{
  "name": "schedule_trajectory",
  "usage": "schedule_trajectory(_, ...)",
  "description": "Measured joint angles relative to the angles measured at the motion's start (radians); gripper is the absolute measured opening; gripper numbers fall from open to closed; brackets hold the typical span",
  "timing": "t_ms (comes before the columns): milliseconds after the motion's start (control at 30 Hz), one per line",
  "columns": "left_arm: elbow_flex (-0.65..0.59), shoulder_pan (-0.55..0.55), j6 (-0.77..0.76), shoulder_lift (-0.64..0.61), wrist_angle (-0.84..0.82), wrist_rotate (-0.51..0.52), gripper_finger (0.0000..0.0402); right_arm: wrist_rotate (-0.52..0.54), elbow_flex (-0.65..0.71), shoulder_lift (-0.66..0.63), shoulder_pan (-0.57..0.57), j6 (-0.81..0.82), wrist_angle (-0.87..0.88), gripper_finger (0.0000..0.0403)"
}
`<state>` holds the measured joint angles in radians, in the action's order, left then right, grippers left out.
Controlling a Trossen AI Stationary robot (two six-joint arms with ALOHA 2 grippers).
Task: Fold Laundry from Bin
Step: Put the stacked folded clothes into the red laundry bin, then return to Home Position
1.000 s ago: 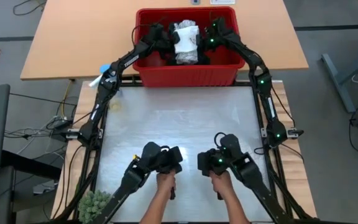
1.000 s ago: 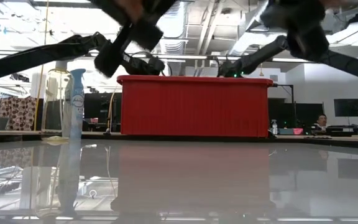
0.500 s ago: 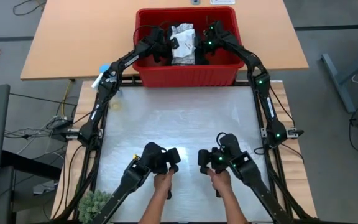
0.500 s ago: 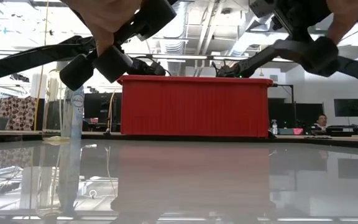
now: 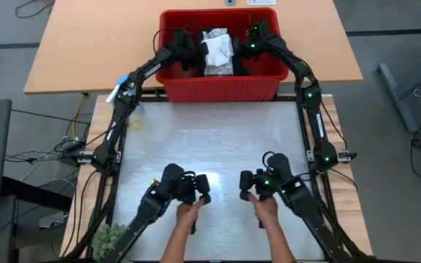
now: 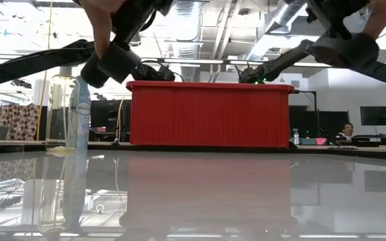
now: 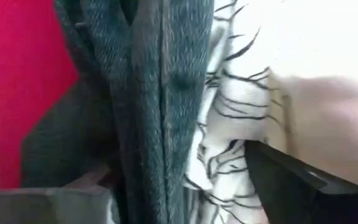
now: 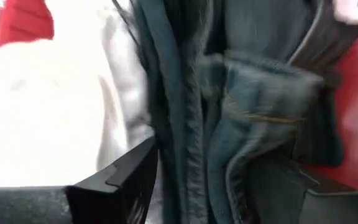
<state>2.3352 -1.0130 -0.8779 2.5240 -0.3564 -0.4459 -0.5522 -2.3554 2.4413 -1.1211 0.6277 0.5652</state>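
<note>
The red bin (image 5: 218, 91) stands at the table's far edge with laundry in it. A white-grey leaf-patterned cloth (image 5: 218, 51) lies in its middle, with dark blackish-green garment folds (image 7: 148, 106) on both sides of it. My left gripper (image 7: 166, 196) is inside the bin to the left of the patterned cloth (image 7: 229, 124). It is open, with a dark fold standing between its fingers. My right gripper (image 8: 222, 193) is inside the bin on the right, also open. Dark folds (image 8: 253, 124) fill its gap, and whitish cloth (image 8: 42, 112) lies beside one finger. My left gripper comes slanting down into the pile from the bin's left. One finger (image 7: 291, 186) lies next to the patterned cloth, but I cannot tell whether it touches. My right gripper comes slanting down from the bin's right, its fingers (image 8: 104, 186) on either side of the dark folds. Whether they touch is unclear.
A spray bottle (image 5: 119, 88) stands just left of the bin. At the near edge a person's hands (image 5: 188, 215) hold two more arm handles. A small plant (image 5: 112, 237) sits at the near left corner. The shiny tabletop (image 5: 210, 139) stretches between bin and hands.
My right gripper has shifted a little toward the bin's far right side, away from the patterned cloth. At the near edge the person's hands have moved the two handles slightly apart.
</note>
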Motion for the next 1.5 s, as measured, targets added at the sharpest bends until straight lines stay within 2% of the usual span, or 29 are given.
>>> schedule_trajectory(133, 0.008, -0.013, -0.025, 0.000, 0.008, -0.064, 0.0264, 0.005, -0.002, -0.035, -0.019, 0.000, -0.010, 0.0254)
schedule_trajectory(367, 0.009, -0.035, -0.084, -0.003, 0.018, -0.149, 0.0269, 0.005, -0.002, -0.088, -0.045, -0.007, -0.008, 0.0255)
schedule_trajectory(633, 0.019, -0.043, -0.164, -0.020, 0.066, -0.129, 0.0269, 0.004, -0.002, -0.140, -0.043, -0.008, -0.046, 0.0255)
schedule_trajectory(933, 0.021, -0.050, -0.090, -0.113, 0.090, -0.059, 0.0269, -0.038, -0.002, -0.150, -0.044, -0.008, -0.047, 0.0255)
schedule_trajectory(1033, 0.022, -0.050, -0.071, -0.143, 0.088, -0.036, 0.0269, -0.082, -0.002, -0.150, -0.040, -0.008, -0.070, 0.0255)
schedule_trajectory(1167, 0.022, -0.048, -0.068, -0.183, 0.086, -0.052, 0.0267, -0.190, 0.000, -0.180, -0.045, -0.057, -0.124, 0.0255)
schedule_trajectory(1367, 0.022, -0.048, 0.034, -0.305, 0.086, -0.143, 0.0263, -0.340, 0.000, -0.323, -0.061, -0.160, -0.134, 0.0255)
schedule_trajectory(1500, 0.022, -0.033, 0.126, -0.426, 0.084, -0.162, 0.0263, -0.407, 0.000, -0.451, -0.061, -0.239, -0.116, 0.0255)
